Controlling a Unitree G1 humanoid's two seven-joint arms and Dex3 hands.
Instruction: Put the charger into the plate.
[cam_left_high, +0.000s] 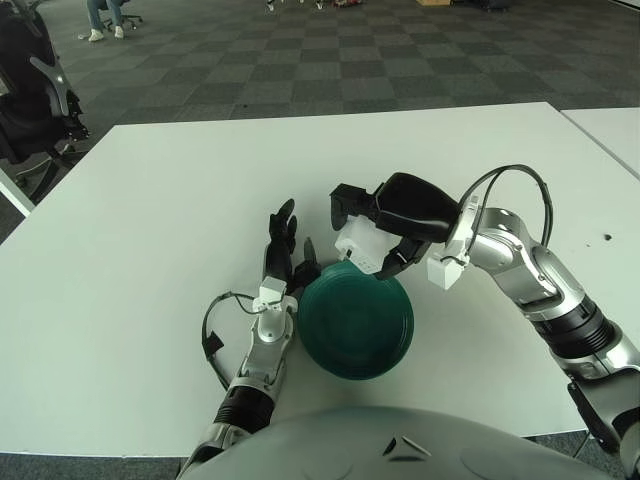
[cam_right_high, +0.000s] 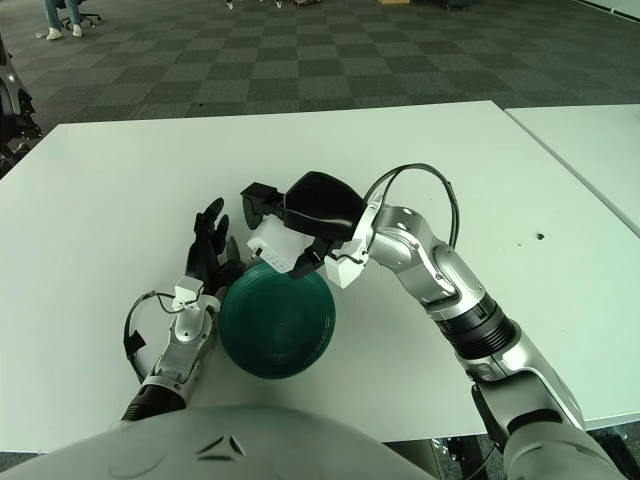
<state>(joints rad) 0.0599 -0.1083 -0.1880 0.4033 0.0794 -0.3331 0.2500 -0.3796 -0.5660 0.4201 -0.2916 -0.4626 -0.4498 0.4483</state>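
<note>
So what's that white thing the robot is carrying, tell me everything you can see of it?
It is the charger, a small white blocky piece that looks like plastic. The right hand holds it in its dark fingers, tilted and off the table, just above the far rim of the round dark green plate. Only that hand touches it. The left hand shows beside the plate's left edge, fingers spread.

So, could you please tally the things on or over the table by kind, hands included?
White charger, held in the right hand over the plate's far rim: 1
Green plate: 1
Robot hands: 2, the right hand and the left hand beside the plate's left edge
Total: 4
</note>
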